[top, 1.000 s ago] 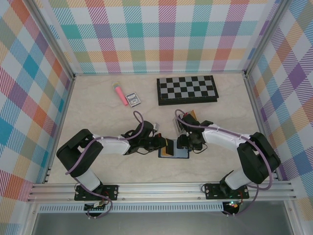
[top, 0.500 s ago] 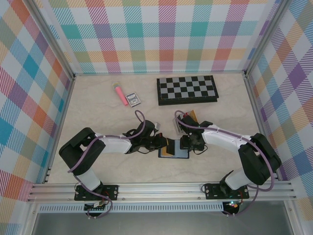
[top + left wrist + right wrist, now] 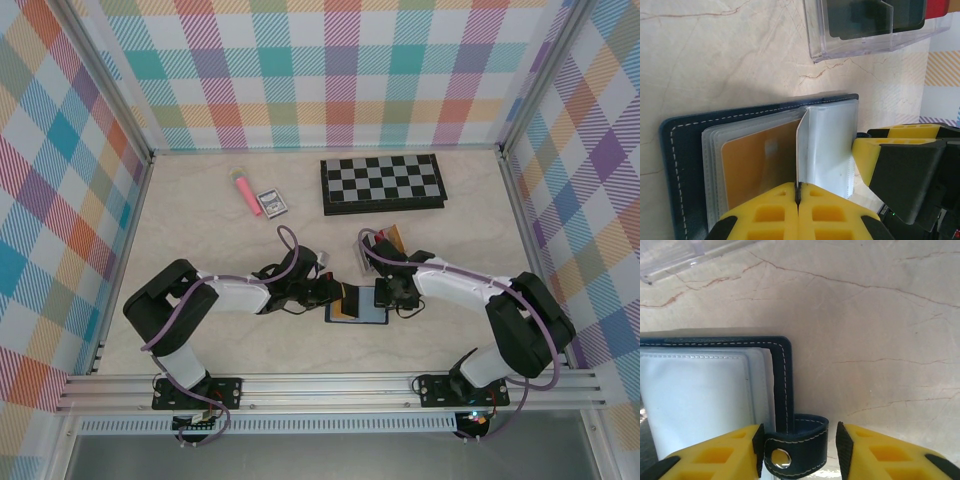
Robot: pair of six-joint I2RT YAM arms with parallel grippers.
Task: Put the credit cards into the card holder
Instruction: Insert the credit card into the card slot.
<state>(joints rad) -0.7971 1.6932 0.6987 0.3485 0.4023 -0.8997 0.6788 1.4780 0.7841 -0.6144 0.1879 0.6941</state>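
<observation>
One orange card (image 3: 757,170) is already sitting in a clear sleeve of the card holder (image 3: 685,165), which is lying open on the worktop close to its near edge, about midway along it. The left hand (image 3: 798,194) is clenched on the rim of a clear sleeve page (image 3: 825,145), holding that page upright above the orange card. The right hand (image 3: 799,434) is straddling the snap tab (image 3: 796,446) at the holder's right side, its fingers released and standing either side of the tab, with a sliver of room showing on the right. Just beyond the holder, toward the far edge, a clear stand (image 3: 865,42) is carrying a dark card (image 3: 870,17) and a red card (image 3: 940,7). The likeliest trouble, as I judge it, is the thin page slipping out of the left pinch and flopping shut over the pocket, or the light holder being dragged or lifted if either hand is pulling while the other is not bracing. Both hands are working nearly against each other, so a careless swing is risking a knock between them or against the stand. Freer worktop is lying toward the left and right edges, with little between the stand and the chessboard (image 3: 382,183) at the far edge.
</observation>
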